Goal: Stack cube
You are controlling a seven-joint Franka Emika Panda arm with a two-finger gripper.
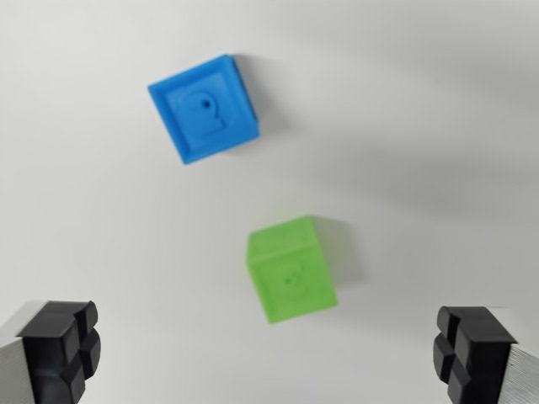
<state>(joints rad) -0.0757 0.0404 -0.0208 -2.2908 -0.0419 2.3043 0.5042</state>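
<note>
Two cubes, white table (84,210).
Blue cube (204,108) upper left; green cube (291,269) near centre, well apart. Gripper (269,353) wide open above, empty, green cube between its fingers (63,349).

Figure like a 2 on blue cube (203,108)

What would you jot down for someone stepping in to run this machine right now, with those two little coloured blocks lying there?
Gripper: open and empty, above the white table surface.
Green plastic cube: on the table between the two black fingertip pads, nearer the camera.
Blue plastic cube: on the table, apart from the green one, toward the wrist view's upper left.
Done: nothing stacked or grasped.
Left: probably grasp one cube, likely the green, and set it on the other.
</note>
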